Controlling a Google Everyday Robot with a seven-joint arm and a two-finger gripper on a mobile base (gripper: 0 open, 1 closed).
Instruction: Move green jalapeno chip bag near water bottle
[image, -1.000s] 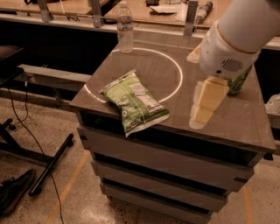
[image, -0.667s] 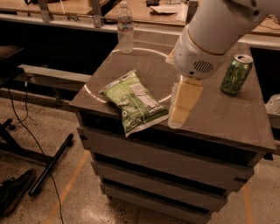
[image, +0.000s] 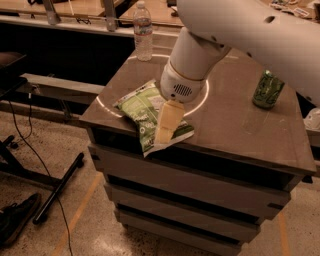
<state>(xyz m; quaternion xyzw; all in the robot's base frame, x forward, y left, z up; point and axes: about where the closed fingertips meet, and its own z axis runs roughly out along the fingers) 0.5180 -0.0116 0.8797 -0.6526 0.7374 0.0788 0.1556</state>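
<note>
Bench (image: 235, 125), a wide brown top on stacked drawer-like tiers, fills the middle of the view, with a speckled floor (image: 165, 242) below it. Across the upper right runs the thick white arm (image: 240, 35), bending down to a round wrist with a small grille, above the middle of the bench top. A thin pale ring (image: 104, 106) is marked on the top, and the wrist hides part of it.

The chip bag (image: 137, 105) lies flat on the front left part of the bench, one corner reaching over the front edge. The cream hand (image: 167, 125) hangs from the wrist, pointing down and forward over the right half of the bag. Whether it touches the bag cannot be told, but it is spread wide open.

The bottle (image: 143, 31) stands upright at the far left corner of the bench, well apart from the bag. A green can (image: 267, 90) stands upright near the right edge, far from both.

At lower left a black stand leg (image: 57, 187) lies on the floor, with a dark shoe (image: 17, 222) beside it.
</note>
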